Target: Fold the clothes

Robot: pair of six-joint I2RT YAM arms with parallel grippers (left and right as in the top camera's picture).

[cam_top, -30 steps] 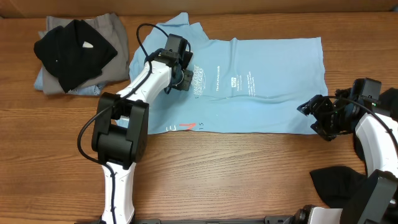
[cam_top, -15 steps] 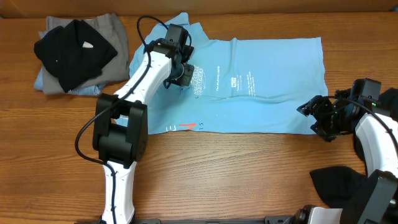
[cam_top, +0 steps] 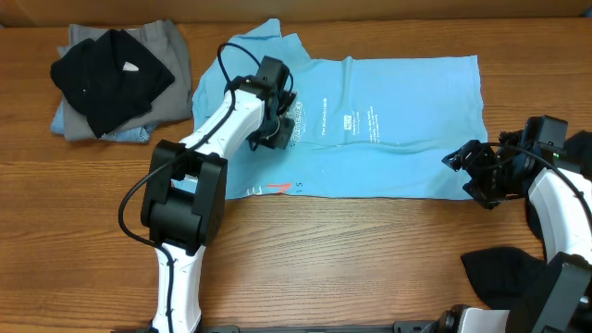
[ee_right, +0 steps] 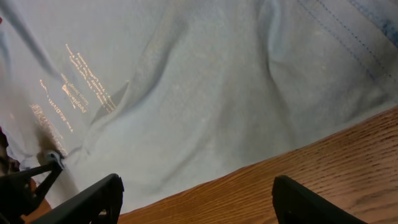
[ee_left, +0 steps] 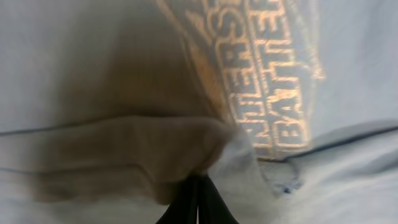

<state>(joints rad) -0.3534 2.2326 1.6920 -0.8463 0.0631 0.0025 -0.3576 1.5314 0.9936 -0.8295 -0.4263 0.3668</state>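
The left fingers (ee_left: pixel 196 202) are pressed together on a raised ridge of the sky-blue T-shirt (cam_top: pixel 388 139). The cloth is bunched at their tips just below and left of the printed lettering (ee_left: pixel 273 93), which fills the upper right of the wrist view. Seen from overhead, these fingers (cam_top: pixel 277 129) sit on the shirt's left half beside the white chest print, and the left arm (cam_top: pixel 185 194) reaches up to them from the near edge of the counter (cam_top: pixel 370 250). The right fingers (ee_right: pixel 196 200) stand wide apart with nothing between them, poised over the shirt's near right edge, where blue cloth meets bare wood. Overhead they (cam_top: pixel 467 176) hang at the shirt's lower right corner; they do not touch the fabric. The shirt lies spread across the middle of the counter, largely flat, with its collar end to the left, its hem to the right, shallow creases along the near side and a strip of coral-red print (cam_top: pixel 280 188) by the near edge. Well apart, in the far left corner, a black garment (cam_top: pixel 106 79) lies on top of a grey one (cam_top: pixel 171 55) and a pale blue one (cam_top: pixel 69 120). A dark cloth (cam_top: pixel 504 268) lies by the right arm's base.
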